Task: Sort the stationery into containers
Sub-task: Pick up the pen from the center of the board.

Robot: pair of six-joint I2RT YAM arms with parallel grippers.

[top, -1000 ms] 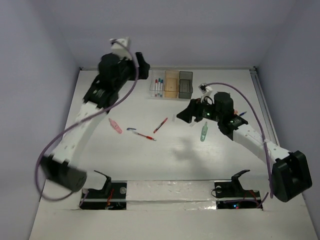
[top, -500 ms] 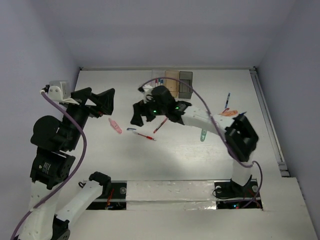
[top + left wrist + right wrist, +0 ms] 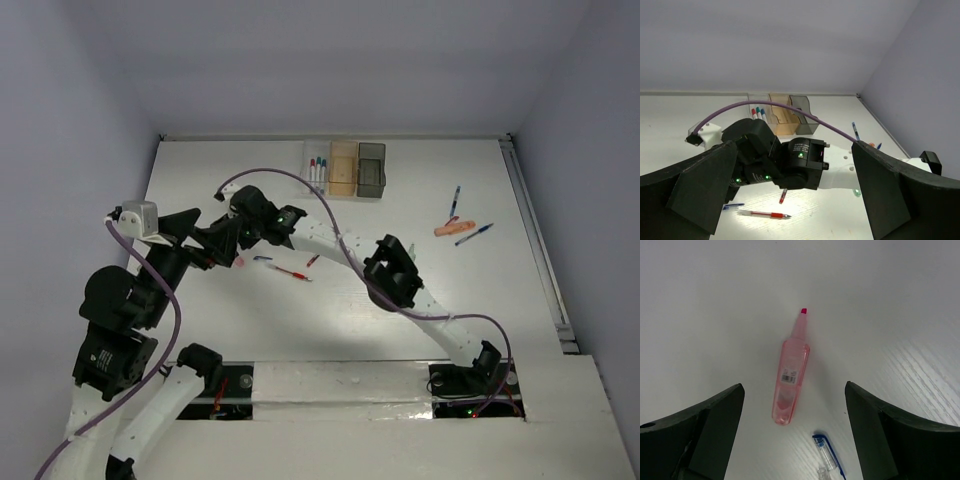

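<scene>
The right arm has swung from near the middle of the table [image 3: 900,285] to 9 o'clock. The right gripper [image 3: 793,386] now hangs over a pink highlighter [image 3: 790,382], jaws spread wide either side, holding nothing. The left gripper [image 3: 795,145], pulled back from the three bins [image 3: 343,182] at 12 o'clock, has opened fully and is also empty. The highlighter lies loose, probably the next pick.

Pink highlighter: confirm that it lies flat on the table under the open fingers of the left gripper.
Wrong arm. The pink highlighter lies flat on the table under the open fingers of the right gripper, not the left. The right wrist view shows it, with the highlighter lying free between that gripper's two spread fingers.
</scene>
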